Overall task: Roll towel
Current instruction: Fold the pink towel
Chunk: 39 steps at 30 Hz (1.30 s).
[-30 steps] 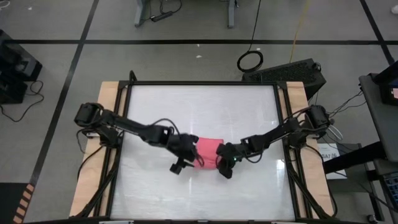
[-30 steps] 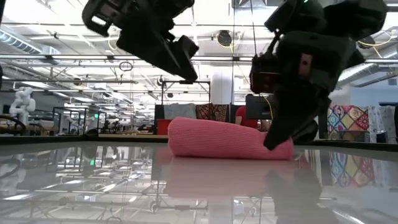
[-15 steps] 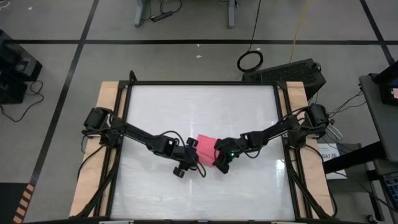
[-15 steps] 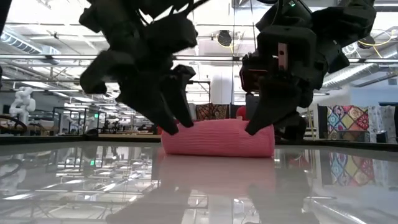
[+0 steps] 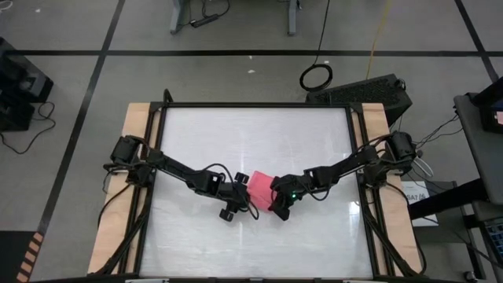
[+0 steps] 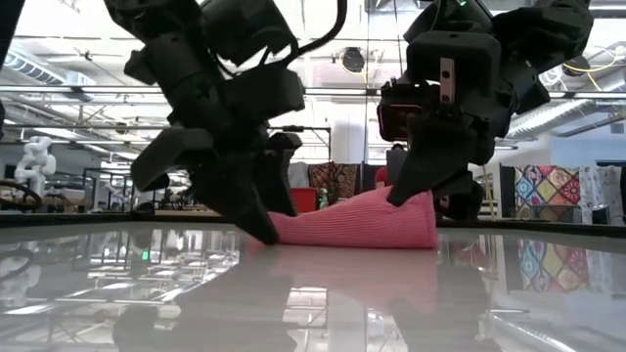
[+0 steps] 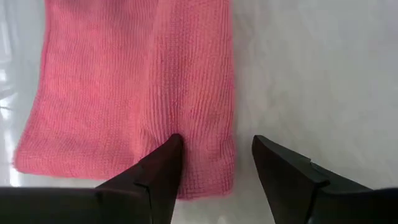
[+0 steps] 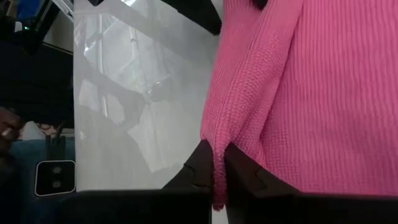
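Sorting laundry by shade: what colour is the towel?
Bright pink towel, plain ribbed knit; clearest in the left wrist view.

The towel point(image 5: 262, 191) lies mid-table point(image 5: 251, 141), between the left claw point(image 5: 245, 206) and the right claw point(image 5: 277, 206).

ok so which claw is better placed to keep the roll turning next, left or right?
Right, probably. The right claw is already shut on an edge of the bright pink knitted towel, lifting that end in the low view. The left claw is open, one finger on the cloth, gripping nothing.
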### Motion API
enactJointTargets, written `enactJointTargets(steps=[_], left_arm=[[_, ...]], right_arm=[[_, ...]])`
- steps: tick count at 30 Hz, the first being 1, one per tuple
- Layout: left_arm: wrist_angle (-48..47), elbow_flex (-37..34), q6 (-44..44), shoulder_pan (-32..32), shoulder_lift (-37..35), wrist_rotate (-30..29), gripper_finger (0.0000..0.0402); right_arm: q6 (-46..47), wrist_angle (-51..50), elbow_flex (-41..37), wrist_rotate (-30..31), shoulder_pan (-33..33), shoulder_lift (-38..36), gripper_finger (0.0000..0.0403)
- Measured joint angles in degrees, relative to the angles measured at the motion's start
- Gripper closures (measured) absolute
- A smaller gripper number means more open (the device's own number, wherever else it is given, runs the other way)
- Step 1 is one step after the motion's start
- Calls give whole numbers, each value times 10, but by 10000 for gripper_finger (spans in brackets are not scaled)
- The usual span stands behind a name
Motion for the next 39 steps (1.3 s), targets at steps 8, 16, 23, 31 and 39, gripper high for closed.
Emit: enactJointTargets(steps=[8,16,23,31,39], left_arm=[[19,0,-4,17,18,75,275],[34,5,-16,32,21,148,387],[48,7,-81,69,22,312,384],[61,10,-138,101,32,426,384],[62,66,-194,107,112,516,384]], right_arm=[[-29,-1,0,-16,9,0,376],[-106,-10,0,-14,51,-2,260],[-172,-92,0,103,128,-48,188],[-254,-144,0,341,228,-94,189],[-305,-83,1,376,255,-55,190]])
